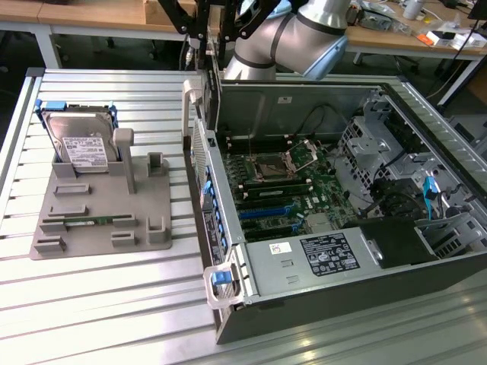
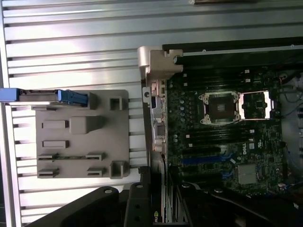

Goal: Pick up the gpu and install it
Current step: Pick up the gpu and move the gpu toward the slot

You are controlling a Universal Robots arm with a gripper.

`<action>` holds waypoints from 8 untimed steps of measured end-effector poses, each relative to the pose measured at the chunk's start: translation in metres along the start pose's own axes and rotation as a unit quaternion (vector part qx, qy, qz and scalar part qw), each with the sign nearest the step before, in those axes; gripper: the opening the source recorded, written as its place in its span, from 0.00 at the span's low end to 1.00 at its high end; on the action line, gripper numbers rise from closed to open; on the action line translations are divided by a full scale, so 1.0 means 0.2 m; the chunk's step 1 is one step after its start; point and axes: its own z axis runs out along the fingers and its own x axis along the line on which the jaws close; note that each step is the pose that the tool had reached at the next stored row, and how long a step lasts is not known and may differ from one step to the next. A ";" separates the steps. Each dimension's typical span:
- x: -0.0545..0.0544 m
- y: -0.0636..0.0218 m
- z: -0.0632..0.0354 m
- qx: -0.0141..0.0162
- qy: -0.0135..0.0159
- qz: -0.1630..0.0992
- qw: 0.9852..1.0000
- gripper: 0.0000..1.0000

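The gpu (image 2: 165,212) shows edge-on in the wrist view as a thin card with a small green-yellow label. It sits between the black fingers (image 2: 137,204) of my gripper (image 2: 165,201), which is shut on it. The card hangs above the rear wall of the open computer case, beside the motherboard (image 2: 222,142) and its blue expansion slots (image 2: 203,160). In the exterior view the gripper (image 1: 199,21) is high at the back, above the case's rear corner, with the arm's silver elbow (image 1: 297,38) behind it.
A grey fixture plate (image 1: 99,205) lies on the slatted table on the exterior view's left. It carries a hard drive (image 1: 80,144) in a blue bracket and a narrow green memory stick (image 1: 91,221). The case holds the CPU socket (image 1: 270,167), a power supply (image 1: 319,255) and drive cages (image 1: 373,144).
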 end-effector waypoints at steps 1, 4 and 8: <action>0.00 0.000 0.000 0.000 0.000 0.000 1.000 0.26; -0.02 0.002 0.001 0.000 0.000 0.000 1.000 0.26; -0.05 0.004 0.003 0.000 0.000 0.000 1.000 0.26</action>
